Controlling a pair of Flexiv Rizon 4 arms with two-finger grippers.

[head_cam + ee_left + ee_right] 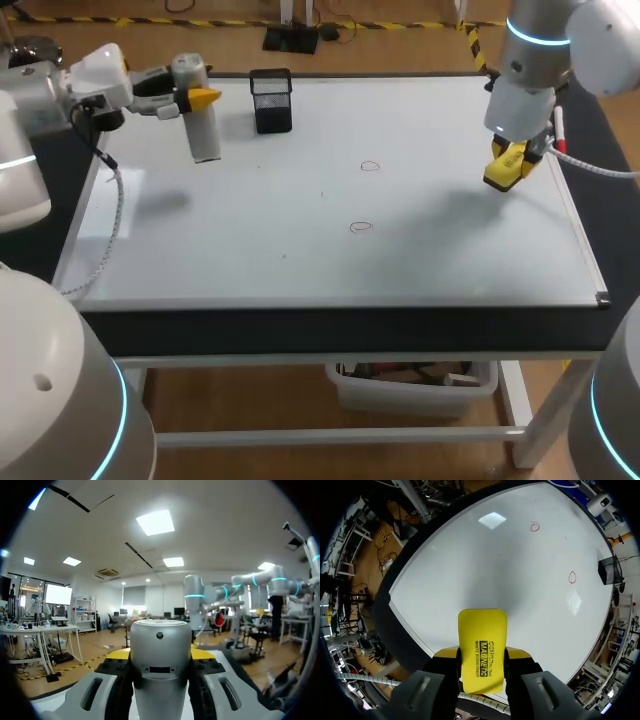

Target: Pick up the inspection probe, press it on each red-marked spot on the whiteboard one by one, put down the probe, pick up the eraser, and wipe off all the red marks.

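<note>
The inspection probe [203, 125], a silver-white cylinder, hangs upright above the whiteboard's [300, 250] back left. My left gripper [192, 98] is shut on its upper part; in the left wrist view the probe [160, 670] fills the gap between the fingers of that gripper [160, 655]. Over the board's right side, my right gripper [512, 160] is shut on the yellow eraser [503, 170], which hangs above the surface. In the right wrist view the eraser [482, 650] sticks out ahead of the gripper [482, 656]. Two red circles [371, 166] [361, 227] mark the board's middle, also visible as red circles [535, 527] [572, 577] from the right wrist.
A black mesh holder [271, 100] stands at the back of the board, just right of the probe. The left arm's cable [112, 215] hangs over the board's left edge.
</note>
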